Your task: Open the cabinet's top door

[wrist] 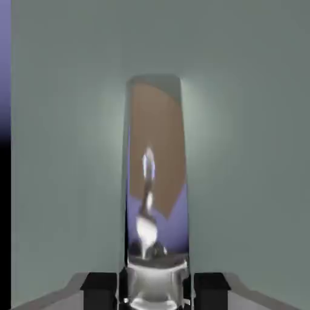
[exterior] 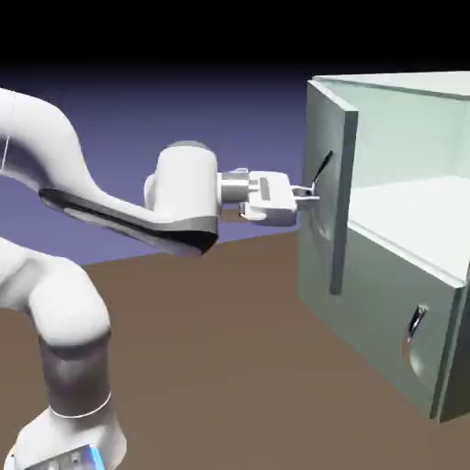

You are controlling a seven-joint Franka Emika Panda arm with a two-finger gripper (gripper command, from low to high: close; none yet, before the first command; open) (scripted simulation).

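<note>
Brown table [exterior: 229, 321] carries the cabinet [exterior: 404, 303] at the exterior view's right, its top door [exterior: 330, 197] swung ajar. Reaching level, the fingers [wrist: 100, 289] are pinched tight on the door's curved silver handle [wrist: 154, 181].

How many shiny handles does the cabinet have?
2. One long handle on the swung-open top door, pinched in the robot's hand. One smaller handle on the shut lower panel.
</note>
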